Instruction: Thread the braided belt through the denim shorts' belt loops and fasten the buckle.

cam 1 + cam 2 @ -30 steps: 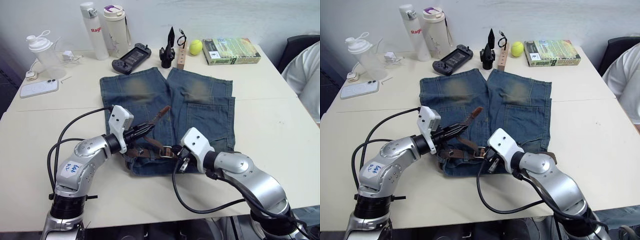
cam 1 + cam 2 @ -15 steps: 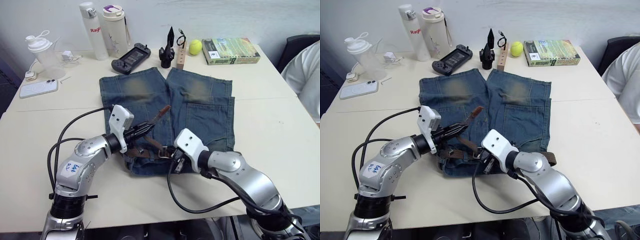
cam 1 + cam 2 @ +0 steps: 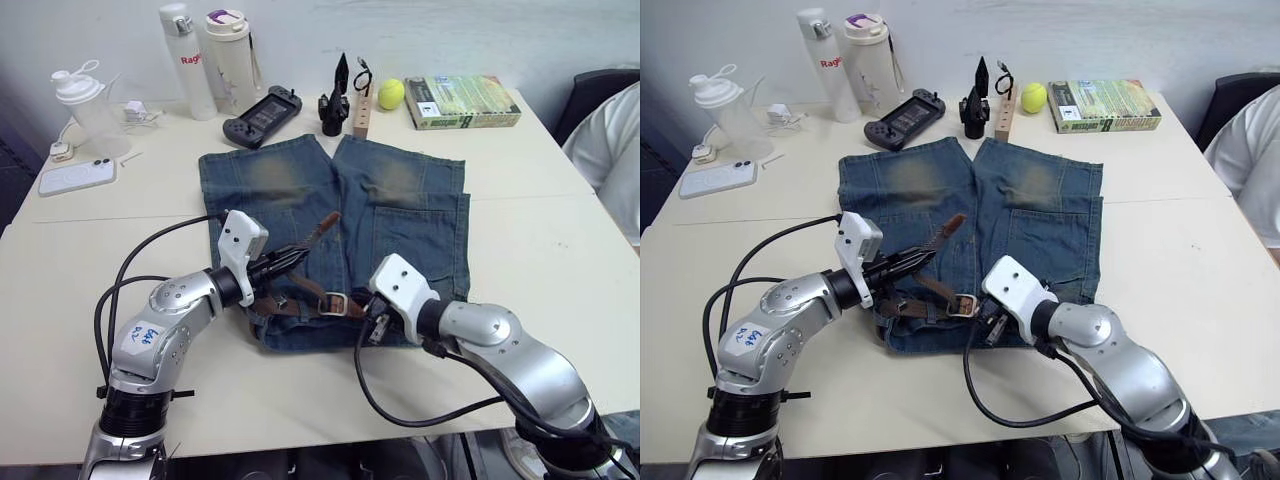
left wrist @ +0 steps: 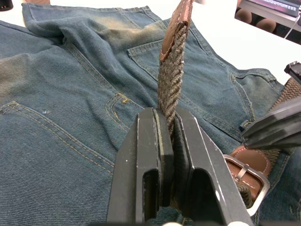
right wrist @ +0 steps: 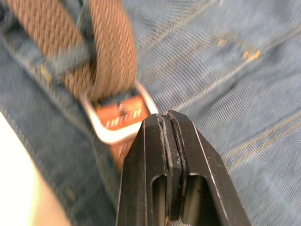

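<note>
Pinching the braided belt (image 4: 170,80) near its free tip, our left end effector (image 3: 292,259) is clamped tight on it above the denim shorts (image 3: 400,215), spread on the table (image 3: 560,250). Right end effector (image 5: 168,141) is closed on nothing, just beside the buckle (image 3: 334,303) at the waistband. We judge the belt limp and grippy (woven texture), the buckle rigid: best taken hold of near the tip for feeding.

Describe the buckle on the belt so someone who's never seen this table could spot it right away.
Start at the denim shorts spread mid-table and go to the waistband edge nearest the robot. There the braided belt lies across it, and between the left gripper and right gripper sits the buckle: the one shiny silver rectangular frame on brown strap.
</note>
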### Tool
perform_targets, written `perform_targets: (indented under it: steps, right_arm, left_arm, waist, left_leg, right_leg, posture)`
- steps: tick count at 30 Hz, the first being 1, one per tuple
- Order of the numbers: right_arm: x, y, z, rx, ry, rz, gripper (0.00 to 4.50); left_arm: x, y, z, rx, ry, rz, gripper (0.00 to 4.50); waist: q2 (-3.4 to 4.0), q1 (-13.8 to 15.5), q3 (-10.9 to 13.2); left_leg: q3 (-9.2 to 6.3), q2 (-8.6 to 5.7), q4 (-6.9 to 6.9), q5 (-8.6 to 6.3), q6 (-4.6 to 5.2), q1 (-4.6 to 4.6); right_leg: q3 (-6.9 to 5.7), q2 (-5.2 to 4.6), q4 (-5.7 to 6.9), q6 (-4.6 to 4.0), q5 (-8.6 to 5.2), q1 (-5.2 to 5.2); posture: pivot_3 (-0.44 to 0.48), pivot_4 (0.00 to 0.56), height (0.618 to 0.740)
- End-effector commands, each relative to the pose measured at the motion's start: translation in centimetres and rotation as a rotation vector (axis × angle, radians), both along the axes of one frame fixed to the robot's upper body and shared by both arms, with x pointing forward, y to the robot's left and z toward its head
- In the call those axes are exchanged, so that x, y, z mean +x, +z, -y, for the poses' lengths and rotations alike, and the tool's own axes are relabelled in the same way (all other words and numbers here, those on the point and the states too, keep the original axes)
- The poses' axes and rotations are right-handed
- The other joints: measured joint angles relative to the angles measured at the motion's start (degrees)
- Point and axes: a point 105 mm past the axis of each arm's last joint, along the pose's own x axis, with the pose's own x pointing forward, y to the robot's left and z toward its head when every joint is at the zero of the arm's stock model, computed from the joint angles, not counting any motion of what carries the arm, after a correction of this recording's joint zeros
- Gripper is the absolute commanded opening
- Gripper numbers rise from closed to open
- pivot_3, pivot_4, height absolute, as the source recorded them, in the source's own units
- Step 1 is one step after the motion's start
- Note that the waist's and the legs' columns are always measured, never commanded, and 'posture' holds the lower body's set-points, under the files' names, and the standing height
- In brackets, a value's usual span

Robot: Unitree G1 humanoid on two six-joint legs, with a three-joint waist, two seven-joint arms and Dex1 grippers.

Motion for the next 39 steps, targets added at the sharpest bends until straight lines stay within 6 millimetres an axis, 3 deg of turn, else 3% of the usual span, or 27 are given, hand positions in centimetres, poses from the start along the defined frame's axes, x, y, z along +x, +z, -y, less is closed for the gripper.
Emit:
perform_targets:
  steps: [1,13,22,31,39]
  right_arm:
    - [-0.7,0.0,-0.8,0.004,0.038,0.013,0.06]
    - [0.2,-0.5,-1.8,-0.004,0.046,0.021,0.06]
    - [-0.3,-0.6,-2.8,-0.033,0.098,0.027,0.06]
    - [-0.2,-0.9,-3.7,-0.147,0.189,0.079,0.06]
    - [0.0,-1.2,-4.1,-0.197,0.242,0.101,0.06]
  left_arm:
    - [-0.5,0.9,0.4,0.010,-0.028,0.042,0.00]
    - [-0.6,0.9,0.3,0.020,-0.021,0.040,0.00]
    - [-0.4,0.9,0.2,0.022,-0.014,0.037,0.00]
    - [-0.3,0.7,0.1,0.028,-0.006,0.030,0.00]
    - [-0.7,-1.2,-3.6,0.120,0.089,-0.001,0.00]
  waist:
    - [0.00,0.0,0.0]
    - [0.00,-0.2,0.0]
    - [0.00,-1.0,0.0]
    - [0.00,-1.4,0.0]
    - [0.00,-1.5,0.0]
  left_leg:
    - [0.00,0.00,0.00,0.00,0.00,0.00]
    - [0.01,0.01,-0.02,0.00,-0.01,0.01]
    - [0.00,0.02,-0.05,0.00,-0.01,0.01]
    - [0.00,0.04,-0.11,0.00,-0.03,0.01]
    - [0.04,0.10,-0.14,-0.02,-0.07,0.05]
  right_leg:
    - [0.00,0.00,0.00,0.00,0.00,0.00]
    - [-0.03,0.02,-0.01,0.00,0.00,0.00]
    - [-0.03,0.01,0.01,0.00,0.00,0.00]
    - [-0.08,0.02,0.01,0.00,0.00,0.00]
    - [-0.17,0.02,0.03,0.00,0.00,0.00]
  posture:
    - [0.000,0.150,0.720]
    - [0.000,0.150,0.720]
    - [0.000,0.150,0.720]
    - [0.000,0.150,0.720]
    - [0.000,0.150,0.720]
